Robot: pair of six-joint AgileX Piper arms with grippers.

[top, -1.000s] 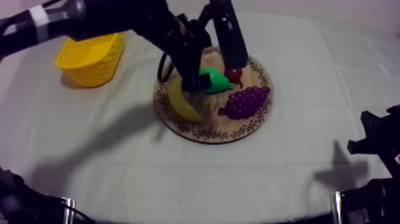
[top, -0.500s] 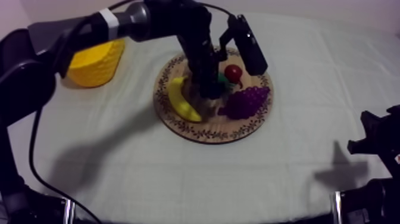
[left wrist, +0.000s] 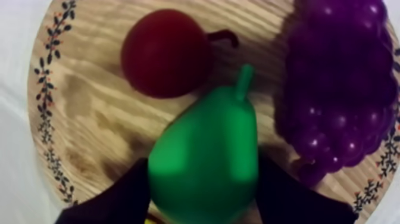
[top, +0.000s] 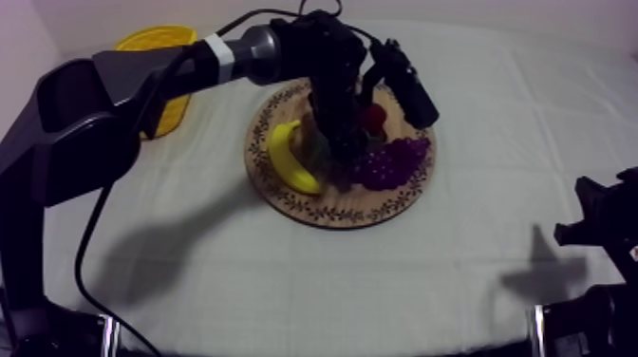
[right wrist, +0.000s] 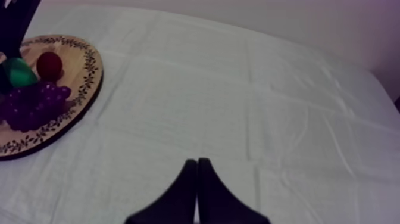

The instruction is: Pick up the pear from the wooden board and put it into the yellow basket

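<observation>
The left gripper point(left wrist: 202, 202) has its black fingers point(left wrist: 128, 193) pinching the green pear point(left wrist: 205, 158) at its broad end, one on each flank; the pear is on the wooden board point(left wrist: 89, 113), its stem between the small red fruit point(left wrist: 163, 53) and the grapes point(left wrist: 342, 89); a banana point(top: 290, 159) lies beside them; the yellow basket point(top: 152, 40) stands well apart, far left; the right gripper point(right wrist: 196, 190), fingers pressed together, is over the cloth point(right wrist: 238, 107).

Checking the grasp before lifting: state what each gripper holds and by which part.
Left gripper holds the pear by its wide bottom end, one finger each side. Right gripper holds nothing.
</observation>
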